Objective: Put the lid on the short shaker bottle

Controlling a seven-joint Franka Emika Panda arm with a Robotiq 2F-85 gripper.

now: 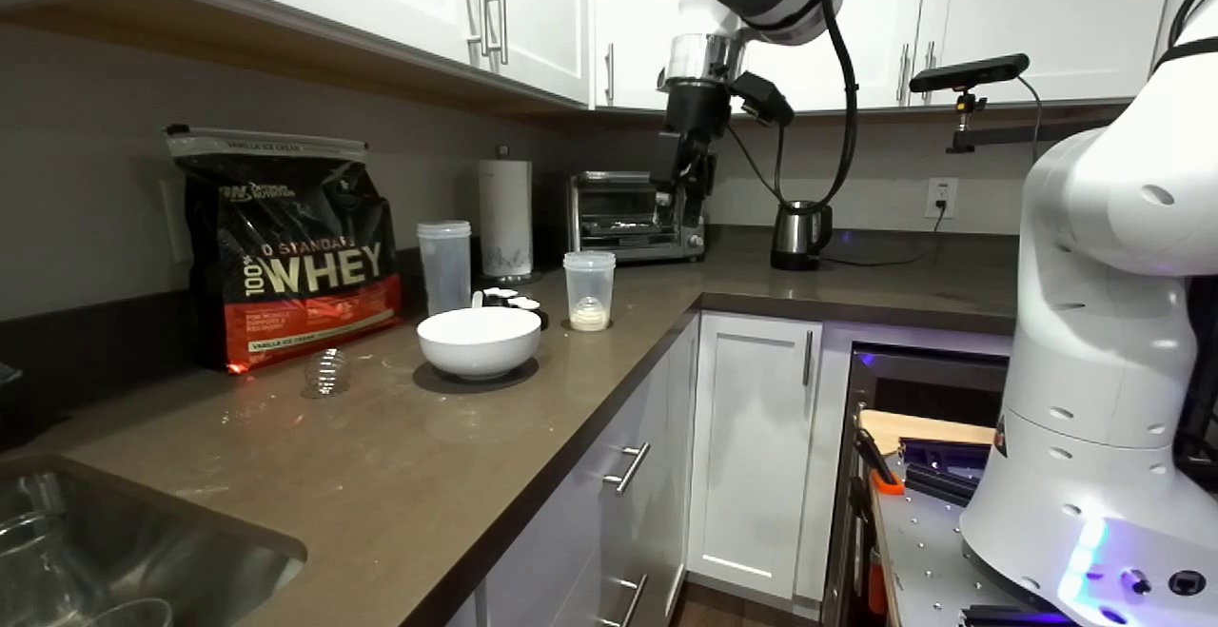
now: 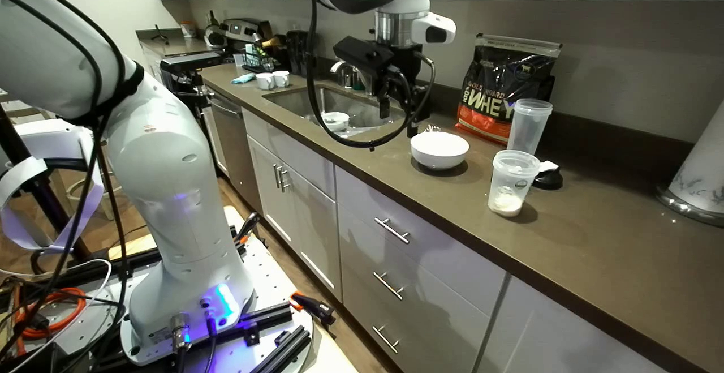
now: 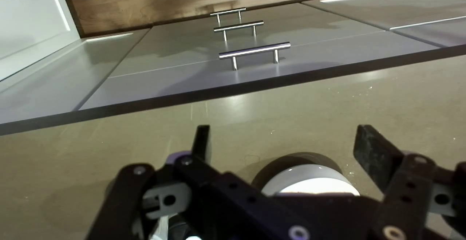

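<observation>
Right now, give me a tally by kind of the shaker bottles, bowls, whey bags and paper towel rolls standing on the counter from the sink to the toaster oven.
Short shaker bottle and tall shaker bottle: 2
White bowl: 1
Whey bag: 1
Paper towel roll: 1
Total: 5

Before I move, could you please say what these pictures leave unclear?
Dark lids: partly behind the white bowl in an exterior view.
That bowl: partly blocked by the gripper in the wrist view.
Mark on the short shaker bottle: illegibly small in an exterior view.
Paper roll: cut by the right edge in an exterior view.
</observation>
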